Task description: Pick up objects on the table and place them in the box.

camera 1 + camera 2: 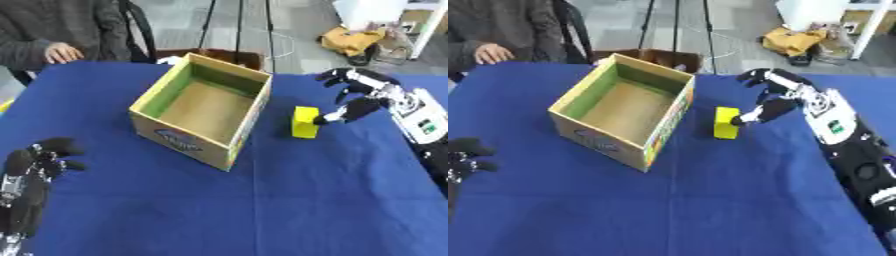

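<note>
A yellow block stands upright on the blue table, just right of the open cardboard box. The box has green inner walls and nothing visible inside. My right hand reaches in from the right, open, with its thumb tip touching or almost touching the block's right side and its fingers spread above and behind it. My left hand hovers near the lower left corner, its fingers relaxed and holding nothing.
A person sits at the far left edge with a hand resting on the table. A second cardboard box stands behind the table. Tripod legs and a yellow bag are on the floor beyond.
</note>
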